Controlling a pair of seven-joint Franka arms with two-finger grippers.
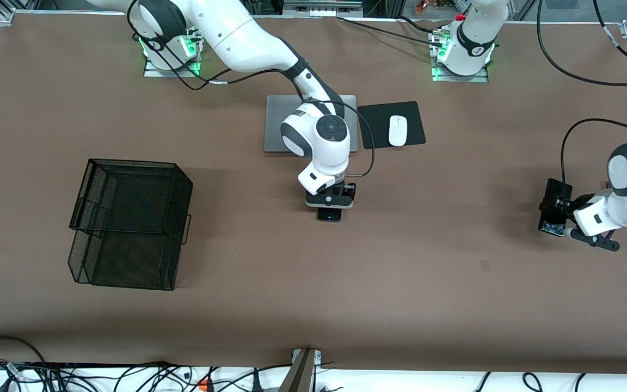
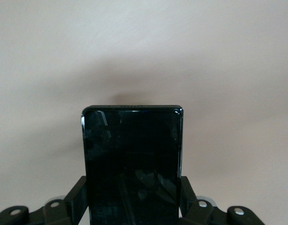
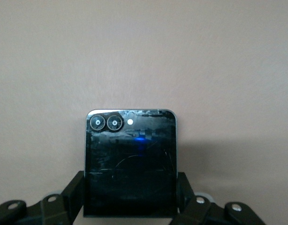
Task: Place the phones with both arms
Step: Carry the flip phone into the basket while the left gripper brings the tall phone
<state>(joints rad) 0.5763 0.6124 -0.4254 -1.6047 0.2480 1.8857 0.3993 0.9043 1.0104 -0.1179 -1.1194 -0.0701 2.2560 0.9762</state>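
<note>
My right gripper [image 1: 331, 203] is low over the middle of the table. Its fingers [image 3: 74, 194] press both sides of the small squarish black phone [image 1: 329, 214], which shows two camera lenses in the right wrist view [image 3: 130, 159]. I cannot tell whether that phone touches the table. My left gripper [image 1: 561, 215] is shut on the long slim black slab phone [image 1: 554, 191] and holds it above the table near the left arm's end. The slab's dark screen fills the left wrist view [image 2: 133, 159] between the fingers [image 2: 77, 197]. The pale lavender-white phone is out of view.
A black wire-mesh basket [image 1: 128, 223] stands toward the right arm's end. A silver laptop [image 1: 275, 125] lies closed, farther from the front camera than the right gripper. Beside it a white mouse [image 1: 398, 130] rests on a black pad [image 1: 414, 117].
</note>
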